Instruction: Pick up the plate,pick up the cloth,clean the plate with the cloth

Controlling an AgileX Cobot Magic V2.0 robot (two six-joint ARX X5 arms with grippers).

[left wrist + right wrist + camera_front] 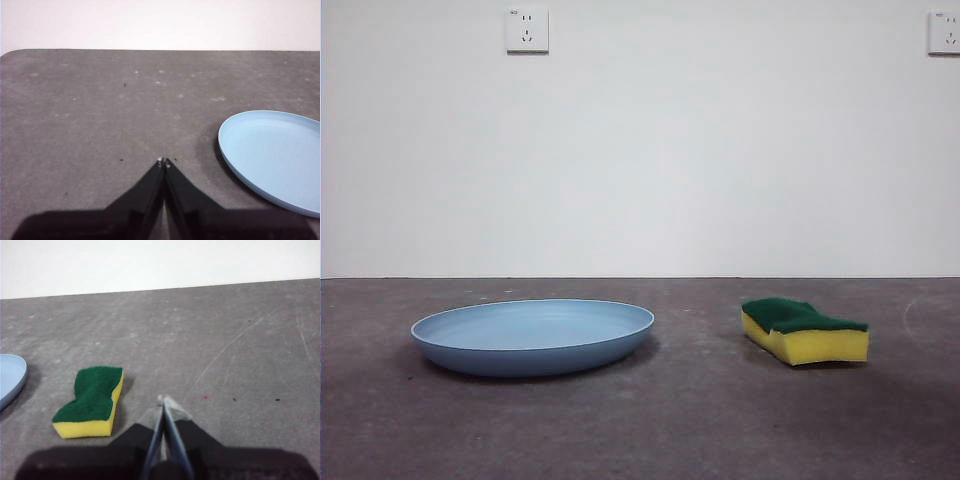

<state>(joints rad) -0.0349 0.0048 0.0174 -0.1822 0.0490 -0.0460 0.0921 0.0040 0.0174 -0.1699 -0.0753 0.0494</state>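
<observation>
The light-blue plate (533,335) lies flat on the grey table, left of centre in the front view. The cloth (804,329) is a yellow sponge with a dark-green top, lying right of the plate. In the left wrist view my left gripper (164,161) is shut and empty above bare table, with the plate (275,155) off to one side. My right gripper (163,399) is shut and empty too, hovering beside the cloth (92,400) without touching it; a sliver of the plate (10,377) shows at the picture's edge. Neither arm appears in the front view.
The dark grey table (700,420) ends at a white wall with two power sockets (527,29). Faint scratches mark the table near the right gripper.
</observation>
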